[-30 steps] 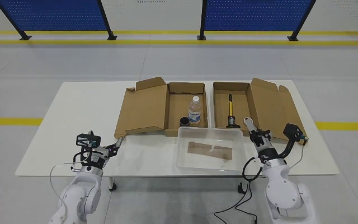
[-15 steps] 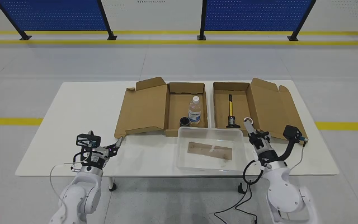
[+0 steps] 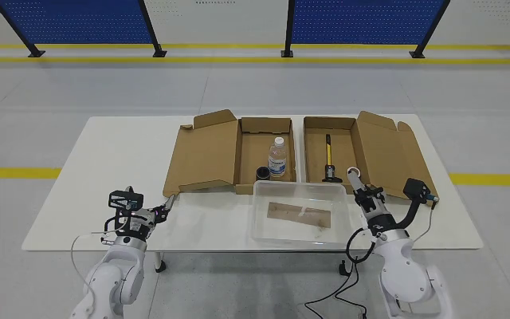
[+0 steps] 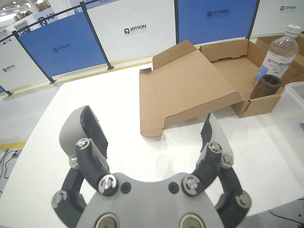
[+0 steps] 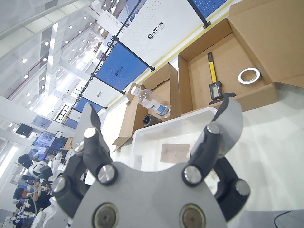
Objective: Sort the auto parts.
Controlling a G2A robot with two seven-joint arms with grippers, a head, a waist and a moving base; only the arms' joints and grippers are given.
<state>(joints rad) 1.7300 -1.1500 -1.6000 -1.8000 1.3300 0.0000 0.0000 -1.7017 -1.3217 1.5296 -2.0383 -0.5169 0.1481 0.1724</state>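
Now the left jaws and right jaws both gape wide, empty, over the counter point(image 4: 95, 100). Well ahead of the left jaws, a black sleeve point(image 4: 266, 87) stands beside a bottle point(image 4: 277, 55) in one carton point(image 4: 232, 72). Just beyond the right jaws sits a clear tray point(image 5: 166, 129), then a second carton point(image 5: 249, 100) holding a caliper point(image 5: 213, 79) and a silver ring point(image 5: 249, 75).
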